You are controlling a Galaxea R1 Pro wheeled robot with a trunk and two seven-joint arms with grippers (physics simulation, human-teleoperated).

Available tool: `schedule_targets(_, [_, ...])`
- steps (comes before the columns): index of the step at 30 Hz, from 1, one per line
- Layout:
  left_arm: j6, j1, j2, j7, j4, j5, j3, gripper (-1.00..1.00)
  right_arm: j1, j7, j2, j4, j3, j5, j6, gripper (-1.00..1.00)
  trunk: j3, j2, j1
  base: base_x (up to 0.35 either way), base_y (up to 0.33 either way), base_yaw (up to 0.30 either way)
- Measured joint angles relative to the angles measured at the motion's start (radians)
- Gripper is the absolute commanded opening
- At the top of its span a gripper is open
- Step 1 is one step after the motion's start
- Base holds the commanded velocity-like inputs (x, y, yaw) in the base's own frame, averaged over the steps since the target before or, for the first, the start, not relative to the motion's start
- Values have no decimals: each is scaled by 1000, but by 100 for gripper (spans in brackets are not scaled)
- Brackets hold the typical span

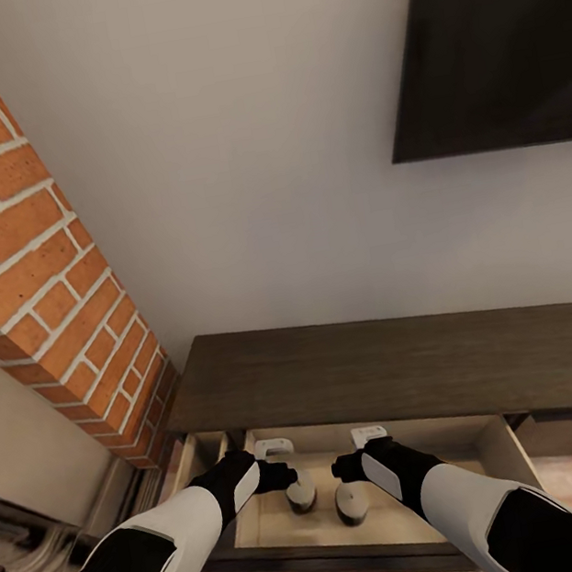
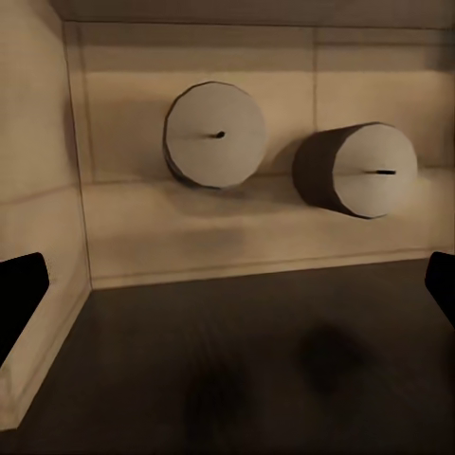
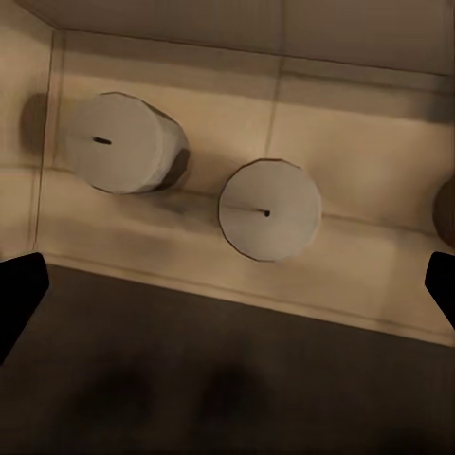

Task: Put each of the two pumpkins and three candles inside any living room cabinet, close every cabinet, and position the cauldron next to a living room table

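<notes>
Jaws wide over 2 candles (image 1: 326,495)

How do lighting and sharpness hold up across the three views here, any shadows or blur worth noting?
Head view: even, soft light, no glare; the candles in the open drawer look small and soft. Left wrist view: candles cast faint shadows, dark foreground smudged. Right wrist view: candles crisp-edged, soft shadows beside them, lower foreground murky.

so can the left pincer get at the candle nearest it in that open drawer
Probably yes. The left pincer hangs open right above the drawer, with the near candle just below it standing upright, and nothing lies between them. The other candle stands apart, leaving room for the fingers.
</notes>
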Motion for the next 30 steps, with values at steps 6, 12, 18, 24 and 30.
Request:
schedule_targets(6, [25, 0, 0, 0, 0, 0, 1, 100, 0, -37, 0, 1, -8, -3, 9, 100, 9, 0, 0, 0, 0, 34])
schedule_targets(12, [62, 0, 0, 1, -6, 2, 1, 100, 0, -94, 0, 48, -10, -62, 9, 100, 19, 0, 0, -11, 0, 2])
schedule_targets(18, [65, 0, 0, 1, -7, 2, 1, 100, 0, -101, 0, 57, -9, -132, 8, 100, 28, 0, 0, -126, 0, 0])
schedule_targets(24, [65, 0, 0, 1, -7, 1, 1, 100, 0, -102, 0, 59, -8, -153, 7, 100, 37, 0, 0, -118, 0, 0])
schedule_targets(30, [66, 0, 0, 1, -9, 2, 1, 100, 0, -102, 0, 60, -9, -156, 7, 100, 47, 0, 0, -18, 0, 0])
